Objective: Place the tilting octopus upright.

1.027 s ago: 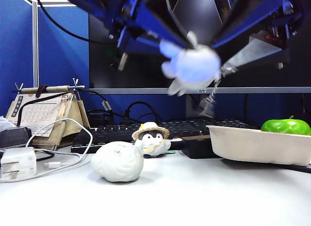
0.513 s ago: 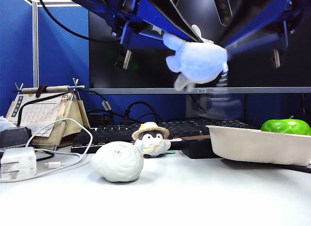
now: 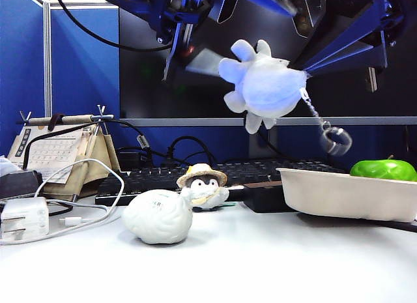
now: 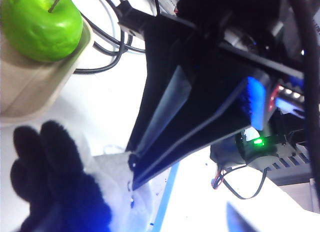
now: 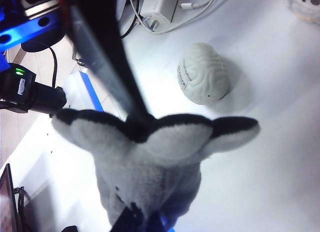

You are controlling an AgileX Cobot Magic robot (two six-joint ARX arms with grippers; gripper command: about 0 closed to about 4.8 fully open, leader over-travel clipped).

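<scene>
- While you look at the exterior view, the octopus (image 3: 264, 86) hangs high up, well to the right of the brain-shaped lump (image 3: 158, 216), and it has turned since a second ago.
- Your right gripper (image 5: 137, 119) has closed on the octopus and now carries it.
- Your left gripper (image 4: 134, 178) has just opened wide; one finger still touches the plush.
- I judge the hand-over done; lowering it upright remains.
</scene>
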